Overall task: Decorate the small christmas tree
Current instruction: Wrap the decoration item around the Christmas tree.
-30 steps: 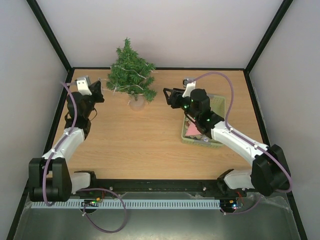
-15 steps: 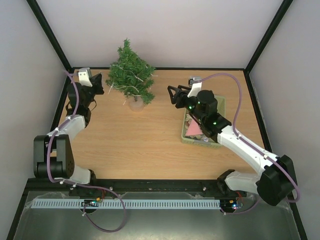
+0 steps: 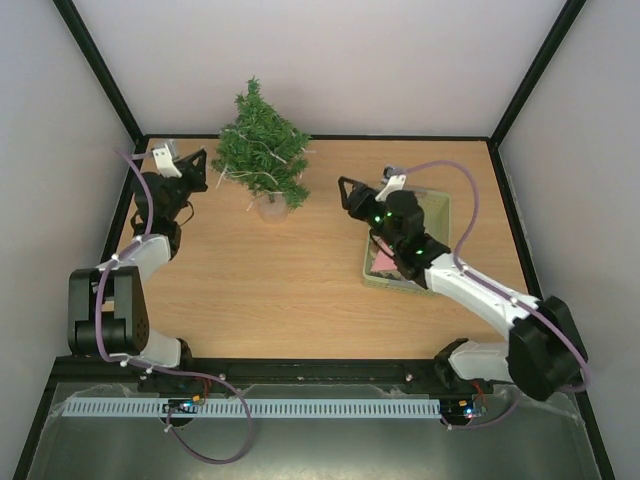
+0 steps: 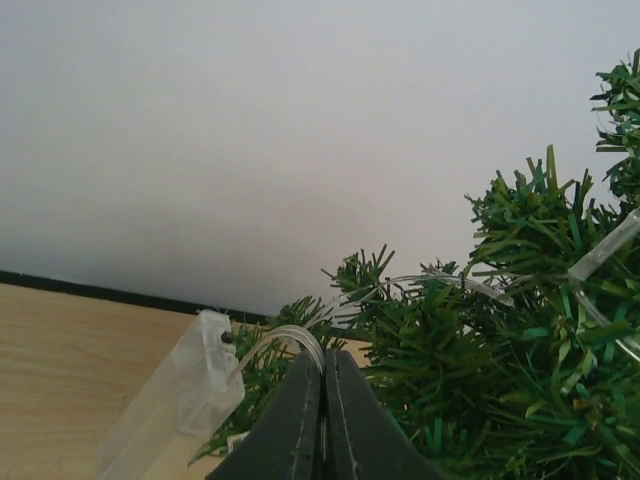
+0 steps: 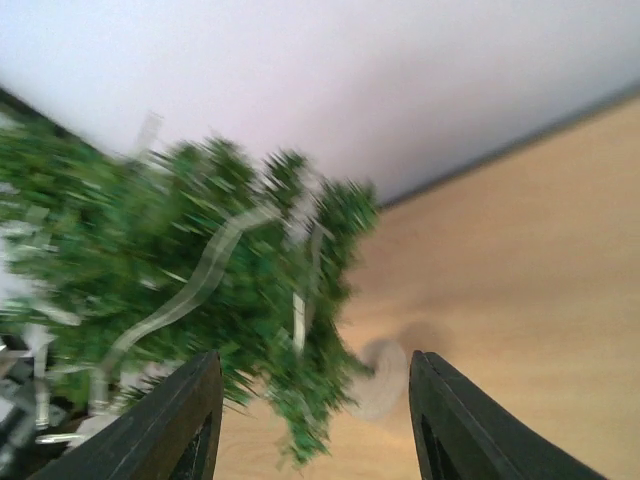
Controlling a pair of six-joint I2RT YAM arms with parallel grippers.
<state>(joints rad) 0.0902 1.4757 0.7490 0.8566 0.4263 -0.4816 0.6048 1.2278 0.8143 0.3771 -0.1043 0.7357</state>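
The small christmas tree point(image 3: 262, 152) stands at the back of the table on a pale round base point(image 3: 272, 208), with a clear string of lights point(image 3: 240, 175) draped over its branches. My left gripper point(image 3: 198, 168) is just left of the tree and shut on that clear light wire point(image 4: 287, 338). The wire runs from a clear plastic box point(image 4: 185, 395) into the needles point(image 4: 480, 340). My right gripper point(image 3: 346, 192) hovers open to the right of the tree, holding nothing. Its view is blurred and shows the tree point(image 5: 200, 270) and the base point(image 5: 382, 380) between the fingers.
A pale green basket point(image 3: 441, 212) sits on the right side of the table under my right arm, with a pink item point(image 3: 385, 260) inside. Black frame posts and grey walls close in the back and both sides.
My left gripper has stayed nearly in place left of the tree, keeping hold of the light wire. The right arm has shifted slightly and its jaws have narrowed a little.
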